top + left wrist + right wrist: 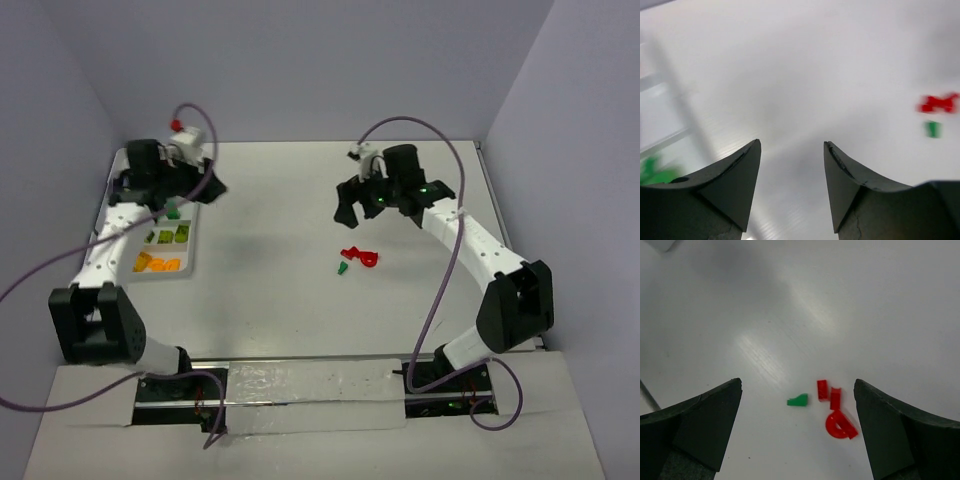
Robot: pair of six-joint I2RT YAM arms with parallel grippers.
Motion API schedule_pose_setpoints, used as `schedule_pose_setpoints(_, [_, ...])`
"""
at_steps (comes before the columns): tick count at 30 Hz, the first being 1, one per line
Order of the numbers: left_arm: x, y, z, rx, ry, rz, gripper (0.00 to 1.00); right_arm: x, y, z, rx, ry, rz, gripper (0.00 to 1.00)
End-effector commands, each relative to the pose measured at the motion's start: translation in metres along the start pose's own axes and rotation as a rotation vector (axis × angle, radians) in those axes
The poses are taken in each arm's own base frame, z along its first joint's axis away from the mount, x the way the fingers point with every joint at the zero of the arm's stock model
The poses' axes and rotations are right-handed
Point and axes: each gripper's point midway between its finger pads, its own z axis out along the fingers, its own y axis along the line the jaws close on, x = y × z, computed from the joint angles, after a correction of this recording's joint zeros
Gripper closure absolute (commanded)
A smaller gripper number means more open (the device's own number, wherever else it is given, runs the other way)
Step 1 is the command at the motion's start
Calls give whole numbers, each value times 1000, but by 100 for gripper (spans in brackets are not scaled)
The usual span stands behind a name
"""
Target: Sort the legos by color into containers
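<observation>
Three red legos (835,398) and one dark green lego (798,400) lie loose on the table, seen mid-table in the top view as red legos (360,258) and a green lego (343,268). My right gripper (797,385) is open and empty, hovering above them; it also shows in the top view (365,212). The white tray (190,262) at the left holds a green lego (172,210), lime-yellow legos (168,237) and orange legos (156,264). My left gripper (190,198) is open and empty over the tray's far right edge; its view (792,145) is blurred.
Grey walls close the table in at the back and both sides. In the left wrist view, low tray walls (677,97) and a blurred green lego (655,172) are at the left, with the loose red legos (939,103) and green lego (933,129) at the right.
</observation>
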Motion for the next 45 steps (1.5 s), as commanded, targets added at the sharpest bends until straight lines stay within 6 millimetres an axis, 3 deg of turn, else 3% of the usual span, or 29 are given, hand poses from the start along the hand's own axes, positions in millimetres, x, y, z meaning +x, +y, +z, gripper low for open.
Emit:
schedule_pose_setpoints(1, [20,-141,29,279,-26,15,40,-4,-25,-34,46,-71,105,0])
schedule_pose_setpoints(6, [96,-227,65,288,136,1,38,7,-54,-58,150,-92,148,0])
schedule_pose_setpoints(8, [109,-250,72,308,167,0,36,8,-60,-64,173,-103,162,0])
schedule_pose_setpoints(10, [126,-285,80,330,205,70,36,5,-67,-71,196,-122,170,0])
schedule_pose_setpoints(14, [135,-302,105,294,263,69,38,-2,-73,-79,208,-146,181,0])
schedule_pose_setpoints(19, [147,-313,132,271,303,77,40,-5,-69,-81,189,-155,185,0])
schedule_pose_setpoints(22, [152,-320,137,258,310,125,40,-5,-68,-81,181,-152,185,0])
schedule_pose_setpoints(25, [169,-320,147,233,355,157,41,-5,-67,-80,175,-150,186,0])
schedule_pose_setpoints(36, [197,-315,163,189,415,207,44,-2,-67,-77,168,-147,188,0])
schedule_pose_setpoints(45, [203,-307,172,146,431,263,60,0,-68,-75,165,-134,196,0])
